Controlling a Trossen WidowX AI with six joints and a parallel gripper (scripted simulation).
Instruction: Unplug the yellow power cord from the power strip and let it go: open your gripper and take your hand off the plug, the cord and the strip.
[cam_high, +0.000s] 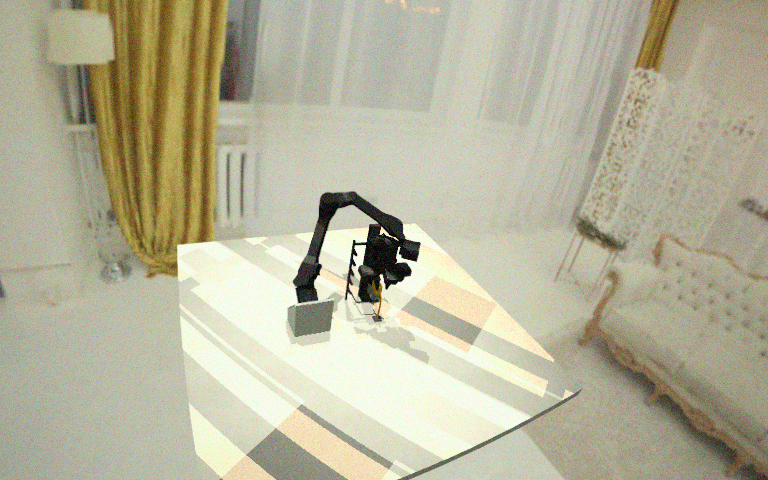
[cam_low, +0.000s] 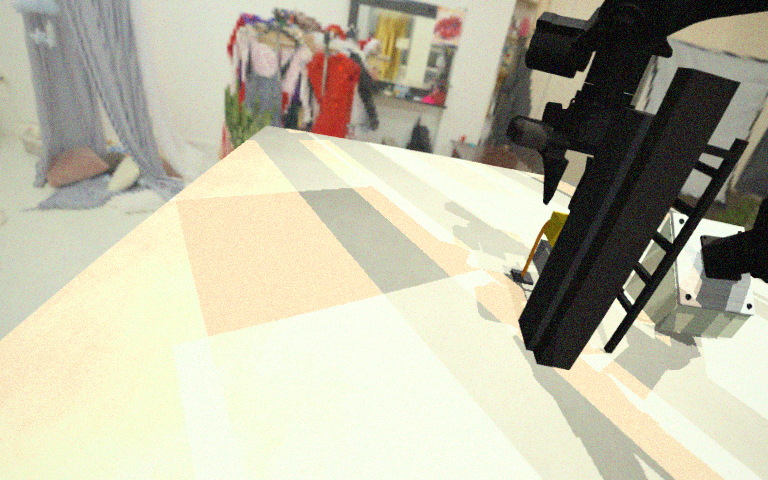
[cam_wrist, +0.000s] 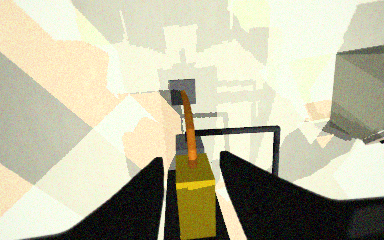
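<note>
I count one yellow plug (cam_wrist: 195, 200), one orange cord (cam_wrist: 189, 130), one black power strip (cam_low: 623, 226), one ladder-like rack (cam_low: 673, 243) and one grey box (cam_high: 310, 318) on the worktop (cam_high: 351, 396).

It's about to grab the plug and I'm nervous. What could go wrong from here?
1. The hand is open around the yellow plug with gaps on both sides, so an off-centre close could slip.
2. The power strip leans against a thin rack. A pull might tip it.
3. The orange cord runs to a small block on the table and could go taut.
</note>
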